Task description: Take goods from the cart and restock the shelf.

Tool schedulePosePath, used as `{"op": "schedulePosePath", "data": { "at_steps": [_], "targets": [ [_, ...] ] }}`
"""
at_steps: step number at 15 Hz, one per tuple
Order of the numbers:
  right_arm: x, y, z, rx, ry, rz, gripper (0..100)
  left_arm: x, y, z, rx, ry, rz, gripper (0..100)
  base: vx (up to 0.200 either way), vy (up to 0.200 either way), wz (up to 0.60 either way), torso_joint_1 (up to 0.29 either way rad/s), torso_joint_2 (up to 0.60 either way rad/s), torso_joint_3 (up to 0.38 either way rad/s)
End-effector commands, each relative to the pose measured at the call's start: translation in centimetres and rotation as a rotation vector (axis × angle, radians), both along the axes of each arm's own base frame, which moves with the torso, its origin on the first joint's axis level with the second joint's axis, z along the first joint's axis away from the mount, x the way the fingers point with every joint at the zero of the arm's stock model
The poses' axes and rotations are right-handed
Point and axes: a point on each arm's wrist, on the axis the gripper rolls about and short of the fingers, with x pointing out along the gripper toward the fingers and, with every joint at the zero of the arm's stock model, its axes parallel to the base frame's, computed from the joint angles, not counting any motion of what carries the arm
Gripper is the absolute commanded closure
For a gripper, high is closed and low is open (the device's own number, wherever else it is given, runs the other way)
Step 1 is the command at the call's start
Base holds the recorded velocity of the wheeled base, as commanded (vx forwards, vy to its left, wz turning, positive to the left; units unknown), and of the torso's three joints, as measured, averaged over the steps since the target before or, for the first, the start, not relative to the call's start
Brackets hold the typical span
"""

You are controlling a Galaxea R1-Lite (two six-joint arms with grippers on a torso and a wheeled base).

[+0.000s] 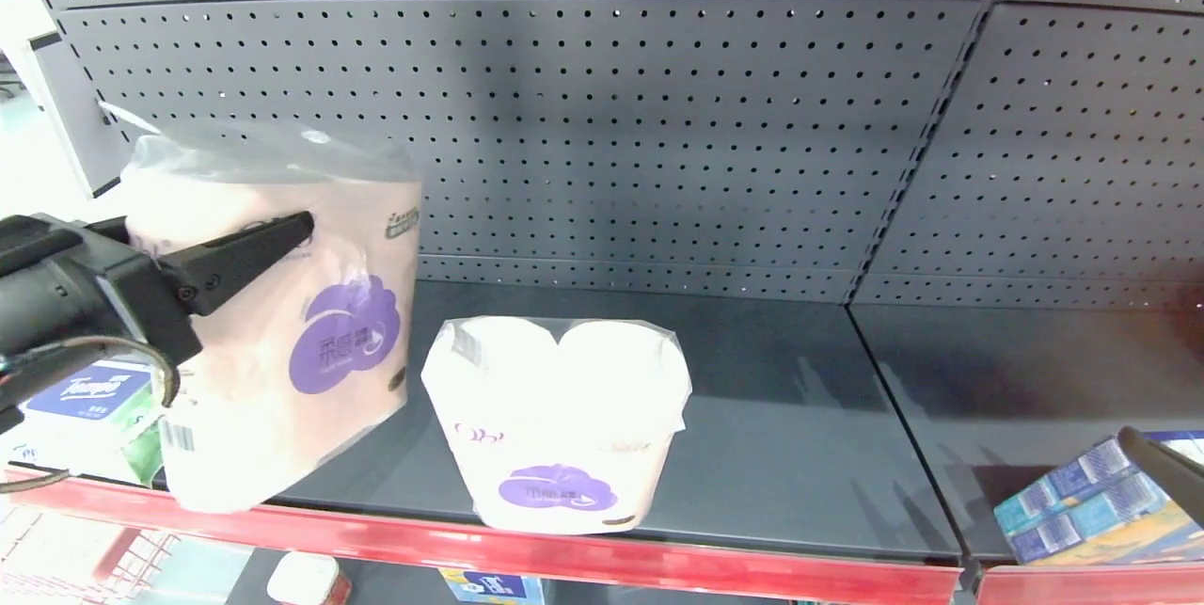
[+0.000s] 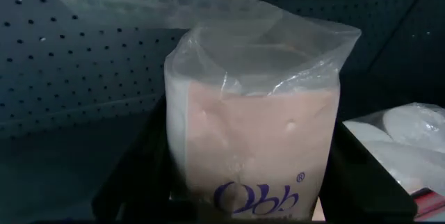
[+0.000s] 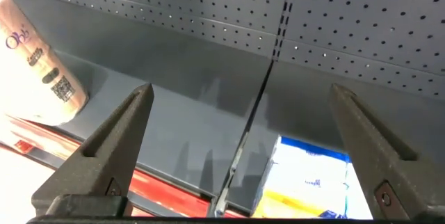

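Observation:
My left gripper (image 1: 263,229) is shut on a tall pink pack of toilet rolls (image 1: 282,332) with a purple label, at the left end of the dark shelf (image 1: 790,436). The pack's lower end is at the red front lip; I cannot tell whether it rests there. In the left wrist view the same pack (image 2: 254,133) sits between the two black fingers (image 2: 132,175) of my left gripper (image 2: 247,182). A second, shorter pack (image 1: 555,417) stands on the shelf just to its right. My right gripper (image 3: 242,92) is open and holds nothing, low at the right by a blue and yellow box (image 3: 313,182).
Blue and green tissue packs (image 1: 94,407) lie at the far left behind the held pack. A perforated back wall (image 1: 658,135) closes the shelf. A seam (image 1: 903,417) splits two bays; bare shelf lies between the short pack and the blue box (image 1: 1101,501). A red lip (image 1: 658,563) runs along the front.

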Motion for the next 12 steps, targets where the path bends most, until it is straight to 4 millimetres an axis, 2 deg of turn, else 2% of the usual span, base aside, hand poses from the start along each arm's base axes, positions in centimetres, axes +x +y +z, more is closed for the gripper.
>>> {"op": "schedulePosePath", "data": {
  "at_steps": [1, 4, 5, 7, 12],
  "targets": [
    [0.1, 0.0, 0.0, 0.003, 0.007, 0.011, 0, 2.1, -0.6, -1.3, 0.017, 0.048, -0.061, 100, 0.0, 0.0, 0.0, 0.0, 0.0, 0.0],
    [0.1, 0.1, 0.0, 0.003, 0.007, 0.022, 0, 3.9, 0.0, -1.7, 0.063, 0.014, -0.102, 100, 0.0, 0.0, 0.0, 0.0, 0.0, 0.0],
    [0.3, 0.1, 0.2, 0.003, 0.007, 0.028, 0, 4.7, 0.3, -1.9, 0.072, -0.012, -0.17, 100, 0.0, 0.0, 0.0, 0.0, 0.0, 0.0],
    [0.4, 0.1, 0.3, 0.003, 0.009, 0.028, 0, 5.1, 0.4, -2.0, 0.071, -0.022, -0.201, 100, 0.0, 0.0, 0.0, 0.0, 0.0, 0.0],
    [0.7, 0.2, 0.6, 0.003, 0.01, 0.029, 0, 9.4, 0.0, -3.2, 0.064, -0.148, -0.38, 100, 0.0, 0.0, 0.0, 0.0, 0.0, 0.0]
  ]
}}
